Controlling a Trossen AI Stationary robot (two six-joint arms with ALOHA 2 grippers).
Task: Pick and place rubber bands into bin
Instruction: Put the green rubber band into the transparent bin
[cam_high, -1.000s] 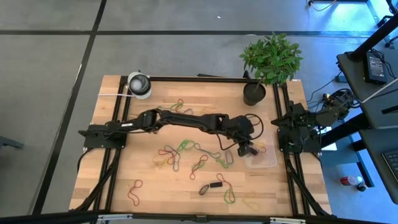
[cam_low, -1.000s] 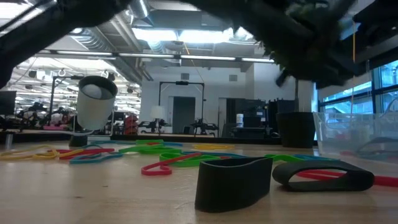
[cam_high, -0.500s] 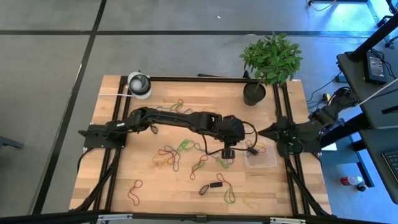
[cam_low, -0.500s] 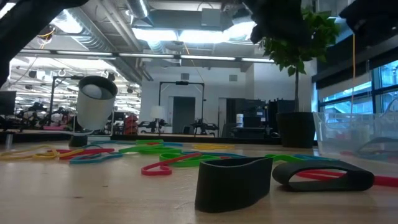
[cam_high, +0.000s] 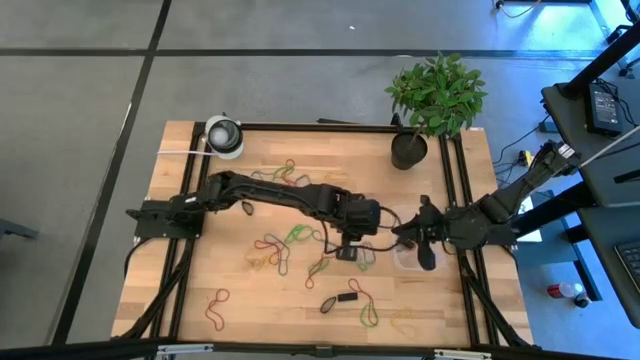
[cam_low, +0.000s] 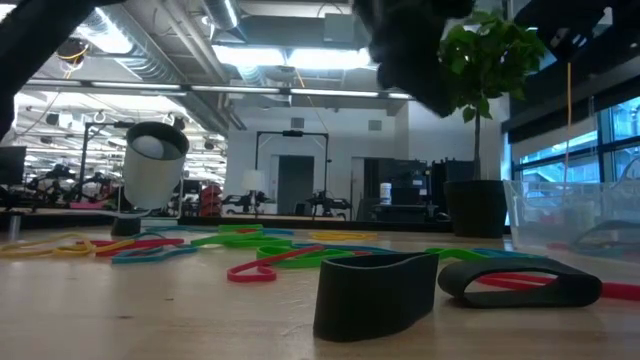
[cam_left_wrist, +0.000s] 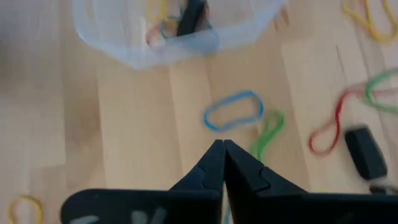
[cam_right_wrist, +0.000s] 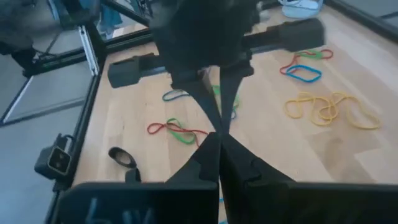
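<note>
Your left gripper (cam_left_wrist: 221, 151) has its tips pinched together, empty, above the blue rubber band (cam_left_wrist: 233, 111), near the clear bin (cam_left_wrist: 177, 31). Stay shut and move on to the left. Right gripper (cam_right_wrist: 217, 144), pinched together too, hovers by the bin.

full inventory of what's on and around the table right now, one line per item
rubber bands: many, red, green, yellow, blue, orange, scattered across the table middle and front
wide dark bands: three, black, two near the front edge, one farther back on the left
bin: one, clear, on the table's right side, a few bands inside
plant: one, green in a black pot, back right corner
lamp: one, white and grey, back left corner
table: one, light wood, black frame
left gripper: one, dark, jaws shut, above the bands just left of the bin
right gripper: one, dark, jaws shut, over the bin
</note>
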